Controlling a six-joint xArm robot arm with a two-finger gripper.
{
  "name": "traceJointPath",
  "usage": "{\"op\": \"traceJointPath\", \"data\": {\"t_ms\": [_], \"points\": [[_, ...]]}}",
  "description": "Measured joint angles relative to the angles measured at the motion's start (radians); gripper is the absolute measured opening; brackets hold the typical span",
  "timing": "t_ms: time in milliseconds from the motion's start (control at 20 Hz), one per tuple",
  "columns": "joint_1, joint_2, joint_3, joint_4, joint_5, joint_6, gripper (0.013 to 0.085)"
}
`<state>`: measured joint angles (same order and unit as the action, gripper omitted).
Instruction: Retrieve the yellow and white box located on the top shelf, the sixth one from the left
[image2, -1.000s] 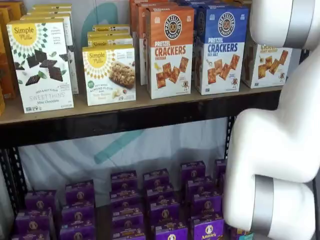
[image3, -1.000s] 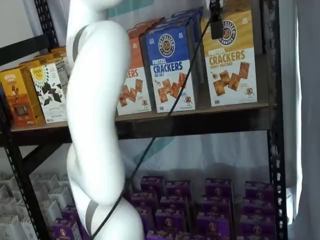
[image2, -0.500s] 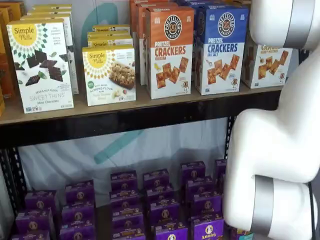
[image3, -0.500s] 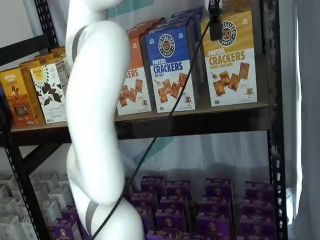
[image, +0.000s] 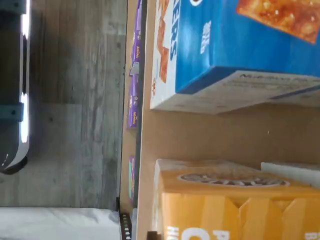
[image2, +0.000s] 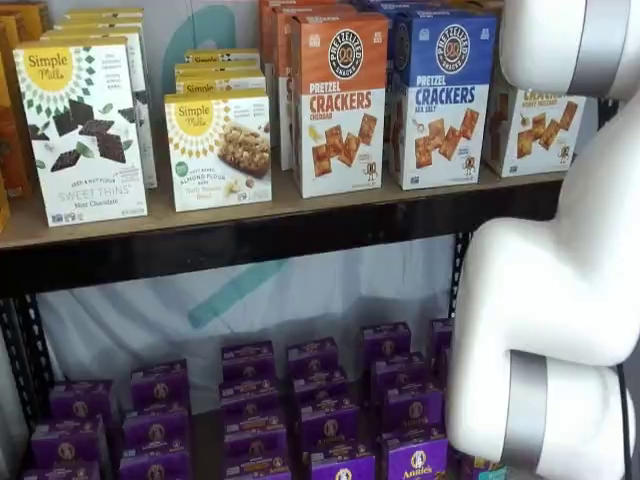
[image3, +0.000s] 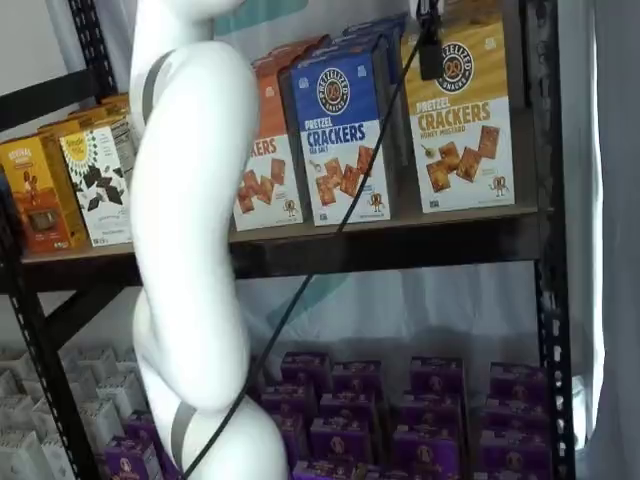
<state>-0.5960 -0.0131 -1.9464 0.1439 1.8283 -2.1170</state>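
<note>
Hanging from the upper edge in a shelf view, the gripper (image3: 430, 50) shows only as one dark finger piece with a black cable (image3: 340, 225) trailing down from it. No gap between fingers can be made out, so I cannot tell whether it is wide or narrow. It holds nothing that can be seen.

The yellow and white box (image3: 462, 120) stands upright on the top shelf (image3: 400, 245) directly behind the gripper, whose dark piece overlaps the box's yellow upper part beside the round logo. Just to one side of the gripper, toward the arm's white body (image3: 190, 230), stands the blue Pretzel Crackers box (image3: 340, 140), and beyond that the orange-topped box (image3: 268, 165). In the other shelf view the yellow and white box (image2: 535, 125) peeks out past the arm's white links (image2: 560, 290), its upper part covered.

The wrist view, turned on its side, looks at the box's yellow top (image: 225, 200) with the blue box (image: 240, 45) beside it, bare shelf board (image: 200, 135) between them, and purple boxes (image: 134, 100) on the lower level beyond the shelf's edge.

Compared with one second and half a second ago, almost nothing differs: the finger piece sits at nearly the same spot before the box, the arm's body has drifted only slightly sideways, and no box has shifted.
</note>
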Motion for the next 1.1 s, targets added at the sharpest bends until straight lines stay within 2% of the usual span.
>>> {"op": "traceJointPath", "data": {"t_ms": [200, 300, 700, 1100], "points": [[-0.005, 0.0, -0.005, 0.004, 0.006, -0.002, 0.065], [-0.007, -0.002, -0.002, 0.007, 0.004, -0.004, 0.057], [-0.012, -0.036, 0.035, -0.017, -0.009, -0.019, 0.057], [-0.038, -0.114, 0.097, -0.026, 0.022, -0.046, 0.057]]}}
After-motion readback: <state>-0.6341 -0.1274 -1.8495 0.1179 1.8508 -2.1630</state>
